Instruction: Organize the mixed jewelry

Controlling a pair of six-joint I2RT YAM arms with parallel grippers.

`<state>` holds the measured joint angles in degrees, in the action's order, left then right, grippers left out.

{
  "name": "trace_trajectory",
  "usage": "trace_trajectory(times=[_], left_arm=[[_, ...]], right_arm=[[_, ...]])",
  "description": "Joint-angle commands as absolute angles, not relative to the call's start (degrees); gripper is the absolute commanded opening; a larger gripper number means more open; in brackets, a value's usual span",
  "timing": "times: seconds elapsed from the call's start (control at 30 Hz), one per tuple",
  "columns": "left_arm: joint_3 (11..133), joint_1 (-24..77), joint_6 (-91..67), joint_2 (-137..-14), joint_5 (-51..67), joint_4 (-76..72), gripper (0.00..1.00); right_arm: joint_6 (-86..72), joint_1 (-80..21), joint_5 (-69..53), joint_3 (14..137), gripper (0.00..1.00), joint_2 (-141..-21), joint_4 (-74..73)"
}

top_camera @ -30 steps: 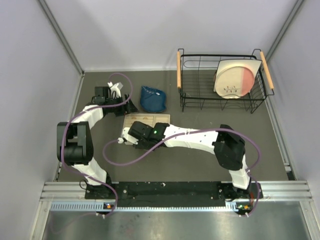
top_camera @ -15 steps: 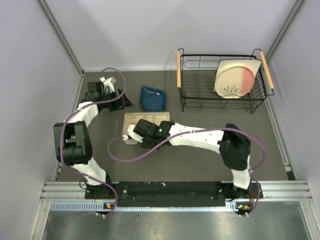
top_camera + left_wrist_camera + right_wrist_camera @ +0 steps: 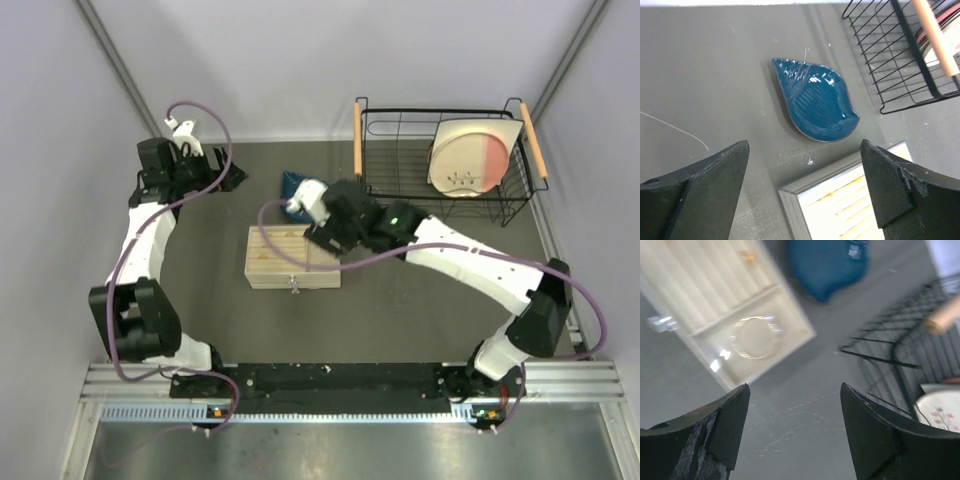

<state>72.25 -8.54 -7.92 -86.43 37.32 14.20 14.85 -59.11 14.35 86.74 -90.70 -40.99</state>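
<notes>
My right pincer (image 3: 794,390) has lifted off, released, empty | hoop (image 3: 754,337) sits in tray (image 3: 785,310) ahead-left | left pincer (image 3: 804,147) released too | piece looks placed

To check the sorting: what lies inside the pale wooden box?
The box holds a thin silver hoop in its plain compartment and several small gold pieces among the slots. From above, the right arm partly covers that compartment.

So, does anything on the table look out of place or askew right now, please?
Nothing stands out. The silver hoop lies inside the square compartment of the wooden tray, several gold pieces sit in the slots, and the blue dish looks empty and intact.
</notes>
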Motion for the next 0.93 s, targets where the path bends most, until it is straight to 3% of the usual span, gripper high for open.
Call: trace_trajectory(times=[0.0,0.27,0.3,0.33,0.9], left_arm=[[71.0,-8.7,-4.0,-79.7,36.3,12.0,0.99],[69.1,-8.6,-2.9,-73.2,34.0,10.8,0.99],[68.8,-8.6,-2.8,-72.0,33.8,10.1,0.99],[67.9,-8.6,-2.6,-71.5,33.3,9.5,0.99],[64.9,-8.0,-2.1,-66.1,31.6,6.3,0.99]], right_arm=[[12.7,-48.7,16.9,90.3,0.75,-86.0,-38.1],[6.9,-30.3,14.9,89.2,0.79,-74.7,-30.3],[6.3,-26.8,14.4,87.0,0.93,-73.3,-28.8],[6.2,-25.3,14.6,86.1,0.99,-71.7,-27.1],[8.0,-21.7,21.4,78.1,0.99,-63.0,-17.9]])
